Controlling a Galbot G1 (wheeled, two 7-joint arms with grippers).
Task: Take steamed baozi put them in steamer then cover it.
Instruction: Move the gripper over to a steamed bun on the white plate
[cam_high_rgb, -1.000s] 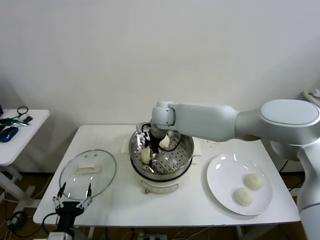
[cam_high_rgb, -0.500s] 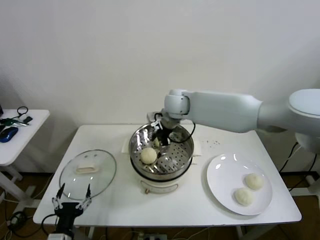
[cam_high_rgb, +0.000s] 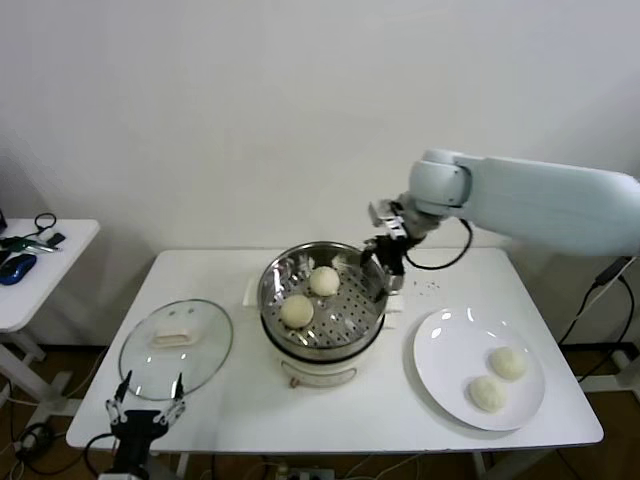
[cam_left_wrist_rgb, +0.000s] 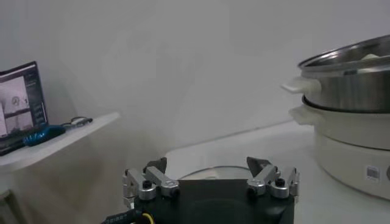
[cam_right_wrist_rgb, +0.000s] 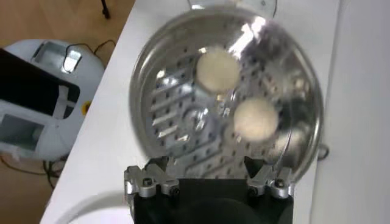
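Steel steamer (cam_high_rgb: 325, 300) upright, 2 baozi (cam_high_rgb: 323, 281) inside; right hand (cam_high_rgb: 385, 250) released, empty, above rim.

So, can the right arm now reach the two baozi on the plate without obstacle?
Probably yes. The right gripper is open and empty by the steamer rim, and the two baozi lie uncovered on the plate.

Pale grey-white right arm (cam_high_rgb: 540, 200), black cable; black right gripper (cam_high_rgb: 384, 262).
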